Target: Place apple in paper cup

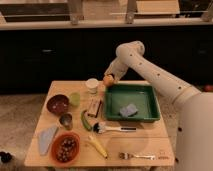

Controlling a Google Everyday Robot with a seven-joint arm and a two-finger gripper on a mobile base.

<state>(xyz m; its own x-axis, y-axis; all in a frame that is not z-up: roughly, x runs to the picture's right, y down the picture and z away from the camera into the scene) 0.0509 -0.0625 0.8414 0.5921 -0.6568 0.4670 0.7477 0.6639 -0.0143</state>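
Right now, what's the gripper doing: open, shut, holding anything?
Gripper: shut on the apple, held above the table just right of the paper cup, beside the green tray.

gripper (108, 80) over table's (145, 145) back edge, just left of green tray (131, 102), holds apple (107, 80) | paper cup (91, 85) stands near, to left | banana (98, 146) at front, well apart

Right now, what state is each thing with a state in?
gripper: by the far table edge, beside the green tray, carrying the apple
apple: held, not in the cup
paper cup: upright, without the apple
green tray: holds a blue sponge
orange bowl: full of dark pieces
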